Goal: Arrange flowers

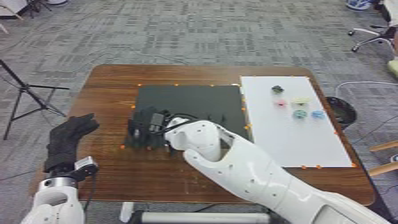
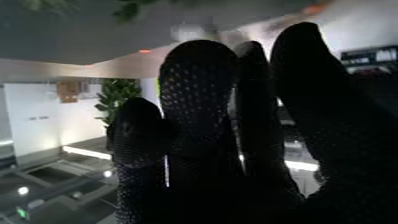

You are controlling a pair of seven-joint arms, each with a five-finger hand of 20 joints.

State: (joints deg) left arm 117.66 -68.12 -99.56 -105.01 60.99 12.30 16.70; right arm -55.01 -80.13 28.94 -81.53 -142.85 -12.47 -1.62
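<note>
In the head view, my right hand [image 1: 153,120] is over the left part of the dark mat [image 1: 191,95]. My left hand [image 1: 69,137] is at the table's left edge, its fingers relaxed and holding nothing. On the white sheet [image 1: 289,145] at the right are small flower heads: a dark one [image 1: 277,89], a pink one [image 1: 281,102], a pale yellow one [image 1: 299,100], a teal one [image 1: 299,114] and a blue one [image 1: 317,114]. The right wrist view has my right hand [image 2: 200,100] with curled fingers. Beyond its fingertips is a pale, blurred thing [image 2: 188,32] that I cannot identify.
The brown table [image 1: 133,180] carries the mat and the sheet, edged with small orange marks. A black tripod [image 1: 25,87] stands on the floor at the left. Past the table's right edge is a dark round bin [image 1: 341,111]. Green leaves [image 2: 113,97] appear in the right wrist view.
</note>
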